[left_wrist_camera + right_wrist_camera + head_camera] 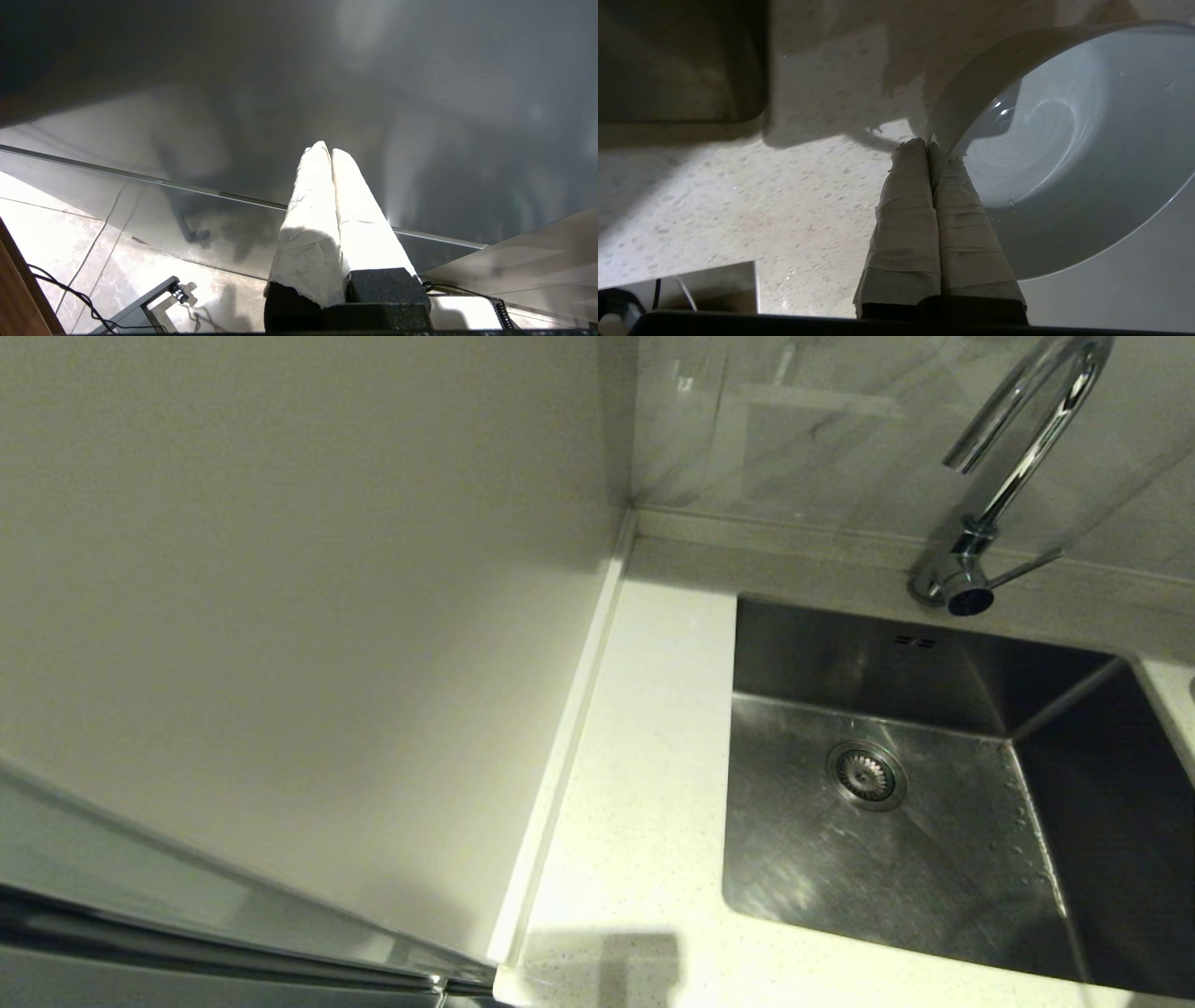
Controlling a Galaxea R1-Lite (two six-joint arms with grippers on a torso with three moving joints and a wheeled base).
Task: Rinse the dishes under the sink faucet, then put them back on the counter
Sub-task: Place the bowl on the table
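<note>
the right gripper [928, 145] is pinched on the rim of the pale blue bowl [1045, 154], above the speckled counter [752, 200] beside the sink [896, 803]. the left gripper [331, 151] is closed on nothing, low over a tiled floor [70, 233]. faucet [1013, 476] stands behind the basin.

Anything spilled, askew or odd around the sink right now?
Nothing looks spilled or damaged. Only oddity: the right pincer holds a pale blue round bowl tilted by its rim, droplets inside, over the speckled white counter.
</note>
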